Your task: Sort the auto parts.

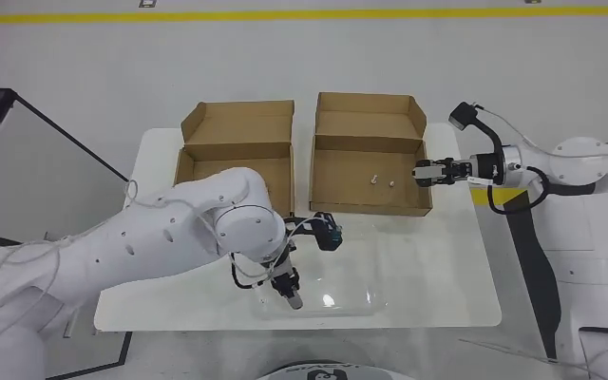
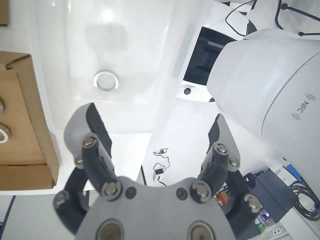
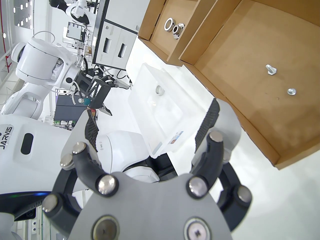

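**Left claw** [image 2: 153, 113]: jaws stood spread, with nothing between them. It hung over the near edge of the clear tray [image 2: 165, 51].

**Metal ring** [image 2: 105, 81]: one piece. It lay flat on the tray floor, just ahead of the left claw and apart from it. It was unsorted, and no other piece could be made out in the tray.

**Left carton** [image 1: 237, 152]: stood beyond the left claw, on the far side of the tray. It held a plain ring [image 3: 170, 23] and a flanged collar [image 3: 178, 29], lying side by side.

**Right claw** [image 3: 152, 116]: jaws stood spread and empty. It was at the outer side wall of the right carton [image 1: 370, 161], above the bench [image 1: 446, 275].

**Bolts**: two pieces, the first bolt [image 3: 271, 70] and the second bolt [image 3: 291, 91]. Both lay on the right carton's floor, near the right claw and a little apart from each other.

**Progress (judged)**: four parts appeared sorted, round parts in the left carton and bolts in the right. One ring was left. By its shape it probably belonged in the left carton, and the left claw was the better placed to take it.
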Available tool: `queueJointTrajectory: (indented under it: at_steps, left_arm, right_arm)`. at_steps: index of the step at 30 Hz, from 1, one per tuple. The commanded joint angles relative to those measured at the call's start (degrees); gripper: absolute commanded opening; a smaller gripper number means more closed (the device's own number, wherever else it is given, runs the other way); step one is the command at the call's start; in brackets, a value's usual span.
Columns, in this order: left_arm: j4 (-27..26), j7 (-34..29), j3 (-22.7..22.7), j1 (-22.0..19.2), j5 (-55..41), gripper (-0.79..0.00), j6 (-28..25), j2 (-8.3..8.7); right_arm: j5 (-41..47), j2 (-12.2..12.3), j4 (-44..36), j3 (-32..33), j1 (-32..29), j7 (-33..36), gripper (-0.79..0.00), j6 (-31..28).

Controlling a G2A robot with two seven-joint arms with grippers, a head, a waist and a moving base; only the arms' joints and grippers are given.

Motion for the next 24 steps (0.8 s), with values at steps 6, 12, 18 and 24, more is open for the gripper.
queueJointTrajectory:
  at_steps: [6,12,18,24]
  left_arm:
    - [2.8,1.36,1.35,0.18,2.42,0.0,0.52,-1.08]
    - [2.8,1.36,1.35,0.18,2.42,0.0,0.52,-1.08]
    - [3.73,4.0,1.42,1.43,3.45,0.0,-0.31,-1.02]
    - [4.6,5.99,2.35,2.87,10.54,0.0,-3.4,-1.35]
  right_arm:
    - [0.01,0.0,0.0,0.0,0.0,0.0,0.0,0.0]
    - [0.01,0.0,0.0,0.0,0.0,0.0,0.0,0.0]
    - [0.01,0.0,0.0,0.0,0.0,0.0,0.0,0.0]
    - [0.01,0.0,0.0,0.0,0.0,0.0,0.0,0.0]
